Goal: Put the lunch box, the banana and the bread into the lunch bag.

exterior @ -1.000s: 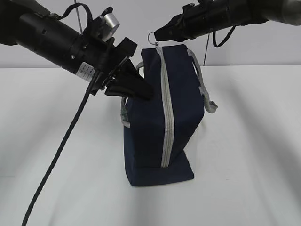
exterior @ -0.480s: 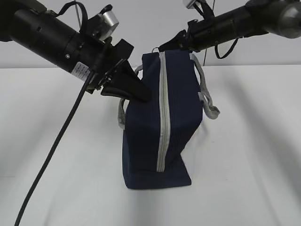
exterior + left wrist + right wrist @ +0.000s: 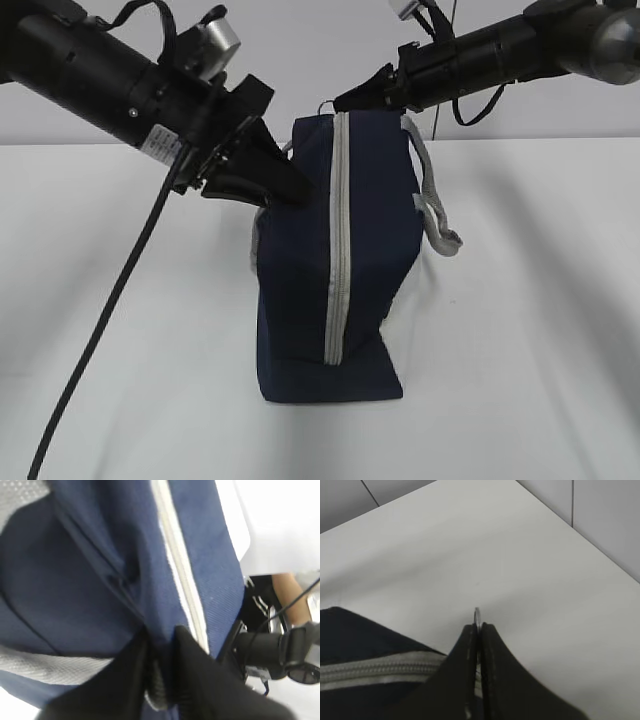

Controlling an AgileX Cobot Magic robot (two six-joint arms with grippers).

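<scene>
You see the lunch bag (image 3: 335,270) standing upright near the middle of the white worktop (image 3: 540,330), its grey zipper (image 3: 338,240) running closed down the face toward you and a grey handle (image 3: 436,205) drooping at its 3 o'clock side. At the bag's 10 o'clock corner your left pincer (image 3: 292,190) is just opening, letting go of a fold of the navy fabric. Farther back, at 12 o'clock on the top edge, your right pincer (image 3: 345,101) is pinched closed on the zipper's ring pull (image 3: 477,615).
</scene>
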